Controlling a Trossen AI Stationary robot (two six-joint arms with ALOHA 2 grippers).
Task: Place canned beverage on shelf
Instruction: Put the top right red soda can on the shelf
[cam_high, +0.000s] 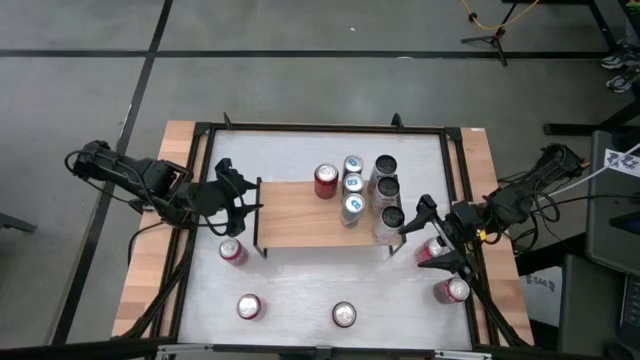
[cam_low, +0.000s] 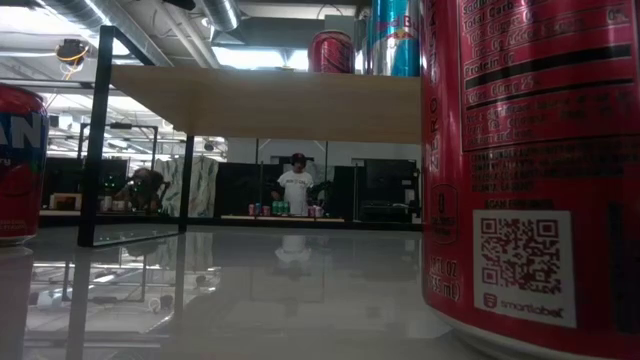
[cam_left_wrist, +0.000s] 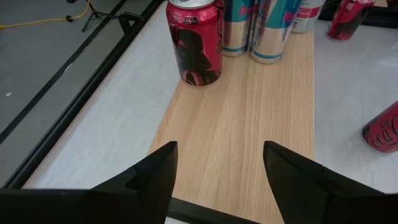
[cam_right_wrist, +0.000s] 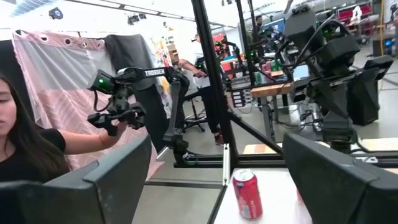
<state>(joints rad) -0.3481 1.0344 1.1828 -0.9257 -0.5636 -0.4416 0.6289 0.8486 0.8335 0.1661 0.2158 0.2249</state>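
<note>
The shelf (cam_high: 300, 220) is a low stand with a light wooden top on thin black legs, in the middle of the white table. On its right half stand a red can (cam_high: 325, 181), three silver-blue cans (cam_high: 352, 186) and three dark-topped cans (cam_high: 388, 190). My left gripper (cam_high: 245, 197) is open and empty at the shelf's left end; in the left wrist view (cam_left_wrist: 217, 162) its fingers frame the bare board (cam_left_wrist: 249, 124). My right gripper (cam_high: 425, 235) is open at the shelf's right end, over a red can (cam_high: 432, 251) that stands on the table. A red can on the table shows between its fingers in the right wrist view (cam_right_wrist: 214, 162).
More red cans stand on the table: near the shelf's left front leg (cam_high: 232, 251), two by the near edge (cam_high: 249, 306) (cam_high: 343, 315), one at the near right (cam_high: 452, 290). The table has a black frame (cam_high: 320, 127). People show beyond the table (cam_right_wrist: 25, 137).
</note>
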